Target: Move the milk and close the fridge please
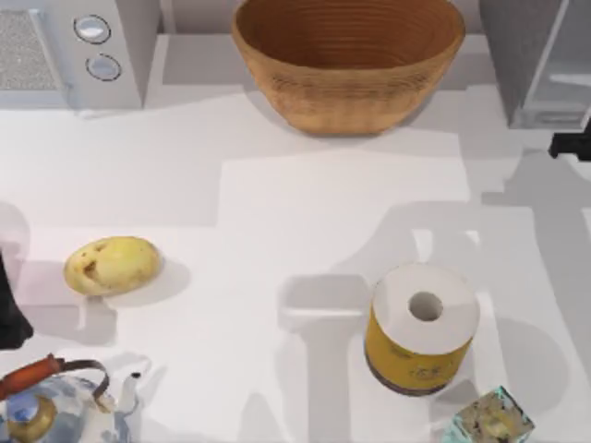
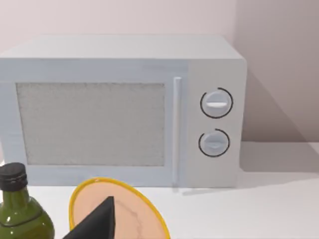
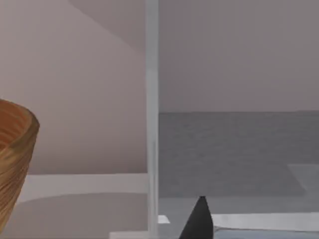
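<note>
To the right of the wicker basket (image 1: 348, 69), at the table's back edge, stands the fridge (image 1: 534, 63), its light-grey door frame (image 3: 152, 119) running upright through the right wrist view with the basket's rim off to one side. The right gripper (image 1: 572, 145) hangs further right of the basket than the fridge's front corner and a little nearer the camera, close to the fridge; whether it is released or clenched I cannot tell. Left of the basket sits the microwave (image 1: 78, 51) with its two round knobs, and the left gripper (image 2: 97, 224) faces its door, its grasp likewise impossible to tell. Forward and left of the basket lies a potato (image 1: 113, 266). Forward and right of the basket stands a paper roll (image 1: 422, 328) on end, with a teal-edged mottled box (image 1: 494, 422) beyond it. A blue-and-white teapot (image 1: 55, 411) sits far forward-left of the basket.
</note>
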Motion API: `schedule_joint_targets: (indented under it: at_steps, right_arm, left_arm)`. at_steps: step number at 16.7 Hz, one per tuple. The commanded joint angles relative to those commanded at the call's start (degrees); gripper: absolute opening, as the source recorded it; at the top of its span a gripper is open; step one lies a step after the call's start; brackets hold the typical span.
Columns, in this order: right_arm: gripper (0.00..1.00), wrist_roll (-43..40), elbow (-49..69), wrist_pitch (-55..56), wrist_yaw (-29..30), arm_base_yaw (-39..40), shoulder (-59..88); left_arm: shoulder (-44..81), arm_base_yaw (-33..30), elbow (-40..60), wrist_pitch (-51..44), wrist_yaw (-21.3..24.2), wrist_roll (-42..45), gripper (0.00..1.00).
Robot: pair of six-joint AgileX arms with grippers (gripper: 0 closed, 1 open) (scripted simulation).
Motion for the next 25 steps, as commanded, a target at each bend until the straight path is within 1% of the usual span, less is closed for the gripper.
schedule_joint_targets:
  at_steps: [2,4,10,12,17,25]
  right_arm:
    - [0.00,-0.01,-2.73,-0.14,-4.85,-3.67,-3.96]
    - [0.00,0.00,-4.29,-0.25,-7.56,-5.68,-6.24]
    - [0.00,0.07,-4.23,-0.26,-7.89,-5.85,-6.33]
    - [0.00,-0.03,-2.38,-0.46,-8.08,-6.67,-4.74]
    - [0.00,-0.60,10.11,-2.17,-10.71,-10.79,6.94]
    - [0.00,-1.02,37.28,-6.78,-18.92,-17.18,31.91]
  left_arm:
    - [0.00,0.00,0.00,0.00,0.00,0.00,1.00]
    - [0.00,0.00,0.00,0.00,0.00,0.00,1.00]
    - [0.00,0.00,0.00,0.00,0.00,0.00,1.00]
    - [0.00,0.00,0.00,0.00,0.00,0.00,1.00]
    - [0.00,0.00,0.00,0.00,0.00,0.00,1.00]
    - [0.00,0.00,0.00,0.00,0.00,0.00,1.00]
